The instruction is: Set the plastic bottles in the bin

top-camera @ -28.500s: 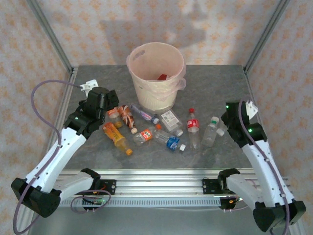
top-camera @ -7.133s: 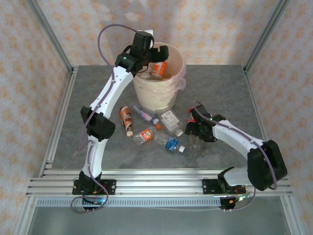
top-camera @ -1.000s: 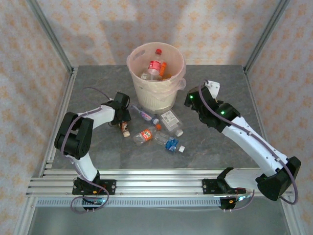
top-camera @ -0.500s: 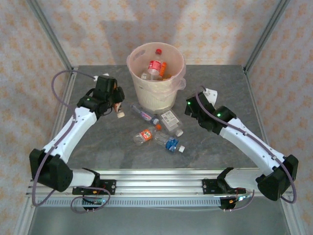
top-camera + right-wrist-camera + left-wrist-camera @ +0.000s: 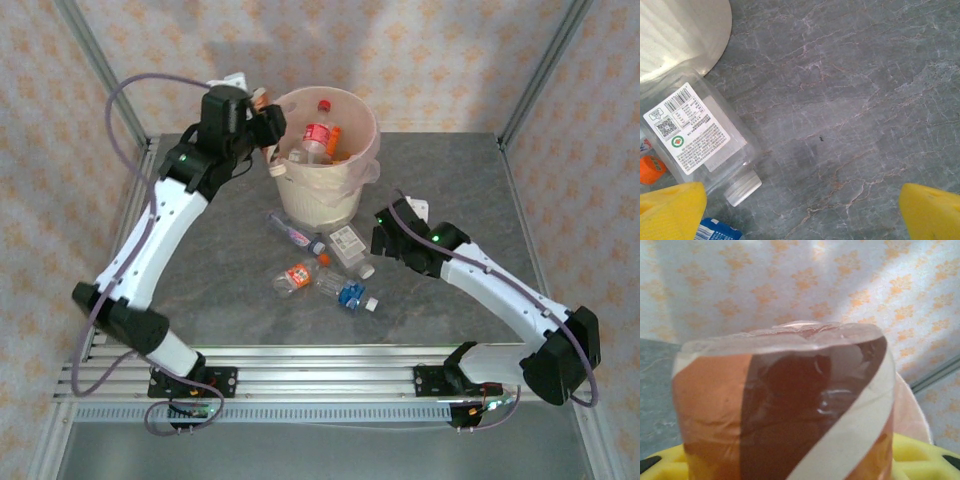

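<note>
Just in front of the bin, the right fingers hover wide open and empty beside a white-labelled bottle lying on the tabletop. At the bin's left rim, the left fingers grip a brown-striped bottle; best carry it past the rim before letting go.

Cropped and blurred items
Left wrist view: striped bottle blurred, cropped at 6 o'clock. Right wrist view: bin cropped at 11 o'clock.
</note>
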### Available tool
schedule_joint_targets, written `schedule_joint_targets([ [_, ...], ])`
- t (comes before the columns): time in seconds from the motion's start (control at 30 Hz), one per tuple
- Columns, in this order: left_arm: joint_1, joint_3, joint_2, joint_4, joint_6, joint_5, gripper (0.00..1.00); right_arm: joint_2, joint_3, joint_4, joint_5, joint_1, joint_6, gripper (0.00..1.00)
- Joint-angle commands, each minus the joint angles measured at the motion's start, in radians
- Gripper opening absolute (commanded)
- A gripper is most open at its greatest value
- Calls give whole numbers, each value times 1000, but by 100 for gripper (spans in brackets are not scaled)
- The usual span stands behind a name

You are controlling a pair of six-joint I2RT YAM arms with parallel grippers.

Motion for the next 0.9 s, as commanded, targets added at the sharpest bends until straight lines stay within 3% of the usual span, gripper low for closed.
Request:
schedule_joint_targets([
  [0.0,-9,141,95,-61,26,22,52,14,-6,9,-3,-7,-14,99],
  [0.33,-20,557,412,-188,57,53,52,5,-58,29,-68,-7,-19,99],
  [0.63,-24,626,530,-186,68,60,59,41,-116,129,-195,-7,-57,99],
  [0.87,-24,637,554,-212,89,39,78,131,-109,187,-239,-6,-101,99],
])
